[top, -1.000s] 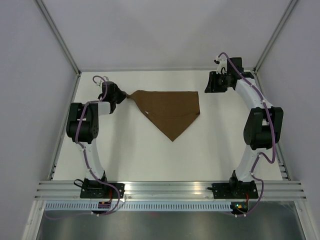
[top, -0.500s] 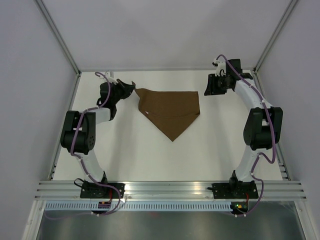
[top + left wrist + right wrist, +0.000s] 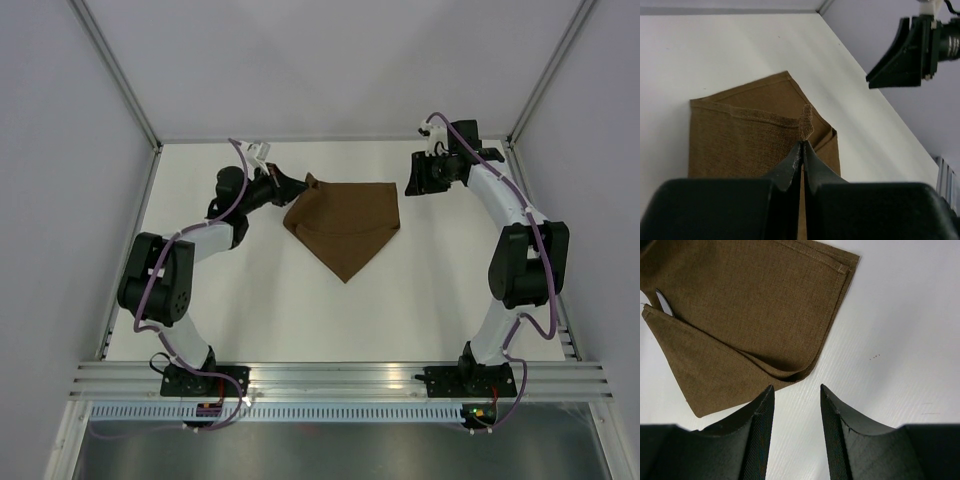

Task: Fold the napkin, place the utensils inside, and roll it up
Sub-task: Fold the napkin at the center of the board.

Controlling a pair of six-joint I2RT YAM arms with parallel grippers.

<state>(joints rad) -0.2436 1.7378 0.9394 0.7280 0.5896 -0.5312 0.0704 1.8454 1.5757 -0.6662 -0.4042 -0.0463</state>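
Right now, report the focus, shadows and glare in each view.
Top external: even, soft light, no glare, napkin sharp. Left wrist: the left gripper is a dark foreground mass, the weave beyond it crisp. Right wrist: the right gripper is dark, and a shadow sits under the napkin's folded edge.

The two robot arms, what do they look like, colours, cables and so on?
Both the left arm and the right arm have white links, bulky black joint housings and black bases. A purple cable runs along each. On the right gripper, the fingers are black tapering wedges with finely textured inner faces.
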